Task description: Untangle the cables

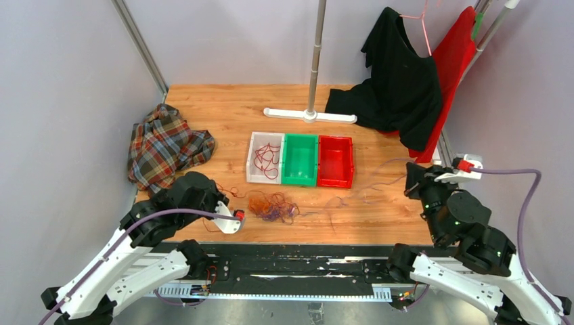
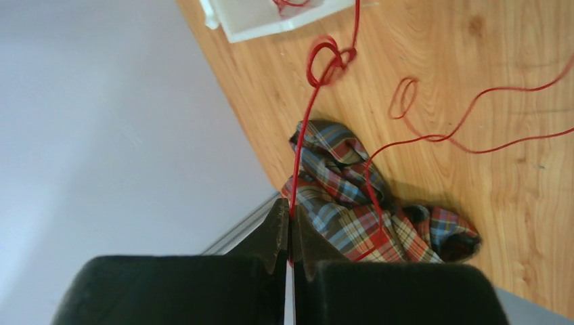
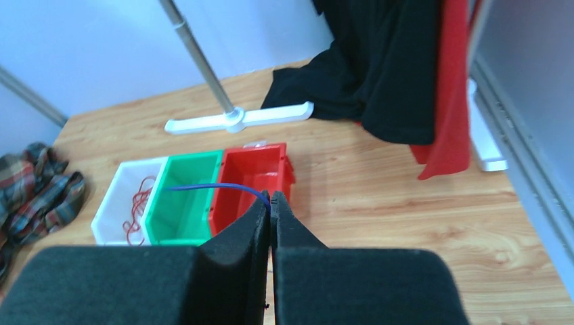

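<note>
Centrally, on the wooden counter (image 1: pixel 379 139): the cables (image 1: pixel 273 206), a wiry clump of orange, red and purple strands, lay near the front edge, in front of the bins, with loose strands trailing off to either side.

Left pincer (image 2: pixel 290 223): jaws pressed together on a red wire (image 2: pixel 304 128), which ran taut from the fingertips up to a small knotted loop beside the white bin. A second red strand curled loosely over the boards nearby.

Right pincer (image 3: pixel 270 201): jaws closed, nipping the end of a purple wire (image 3: pixel 210 186), which arched away leftward, seen against the green bin.

Bins, three, in a row and touching, behind the clump:
- white bin (image 1: pixel 255 157), leftmost, held a few coiled red wires;
- green bin (image 1: pixel 300 159), middle;
- red bin (image 1: pixel 336 161), rightmost.

Plaid shirt (image 1: pixel 164 145): crumpled at the left edge of the counter, well apart from the bins.

Garment stand (image 1: pixel 310 115): grey pole on a white crossbar foot, behind the bins.

Black garment (image 1: pixel 399 81) and red garment (image 1: pixel 455 61): hung at the back right corner, the black one's hem spilling onto the counter.
</note>
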Robot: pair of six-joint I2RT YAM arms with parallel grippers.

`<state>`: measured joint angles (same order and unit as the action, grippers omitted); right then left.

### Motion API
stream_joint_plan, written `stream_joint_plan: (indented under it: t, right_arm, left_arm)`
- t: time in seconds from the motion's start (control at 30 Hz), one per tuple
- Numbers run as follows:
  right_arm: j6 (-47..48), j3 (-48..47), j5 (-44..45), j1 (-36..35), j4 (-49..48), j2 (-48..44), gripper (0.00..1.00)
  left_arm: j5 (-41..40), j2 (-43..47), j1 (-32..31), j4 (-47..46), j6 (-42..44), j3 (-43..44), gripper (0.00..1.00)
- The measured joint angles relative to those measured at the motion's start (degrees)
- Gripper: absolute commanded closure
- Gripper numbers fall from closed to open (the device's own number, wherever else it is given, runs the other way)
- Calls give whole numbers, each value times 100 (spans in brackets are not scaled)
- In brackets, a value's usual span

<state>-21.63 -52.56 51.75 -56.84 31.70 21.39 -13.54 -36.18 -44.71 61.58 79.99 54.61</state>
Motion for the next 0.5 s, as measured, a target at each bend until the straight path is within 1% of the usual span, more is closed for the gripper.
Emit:
stream_joint_plan:
  t: [0.13, 0.3, 0.37, 0.4, 0.43, 0.47, 0.5]
  right_arm:
    - [168, -323, 490, 2, 164, 17, 99]
    - [216, -501, 651, 0, 275, 131, 99]
    - [216, -503, 638, 2, 306, 258, 99]
    - [214, -503, 608, 2, 315, 343, 99]
    - [214, -503, 522, 2, 310, 444, 100]
    - [219, -490, 428, 2, 291, 538, 100]
    - [225, -450, 291, 2, 238, 640, 99]
  left_arm:
    - [-225, 184, 0, 35, 87, -365, 100]
    - [-273, 160, 0, -42, -83, -348, 100]
    - [-256, -35, 0, -122, -337, -28, 100]
    - [-208, -192, 0, -151, -520, 271, 100]
    - [-109, -417, 0, -260, -787, 802, 100]
    - [-90, -463, 0, -321, -855, 935, 99]
    - [37, -603, 0, -369, -1064, 1276, 99]
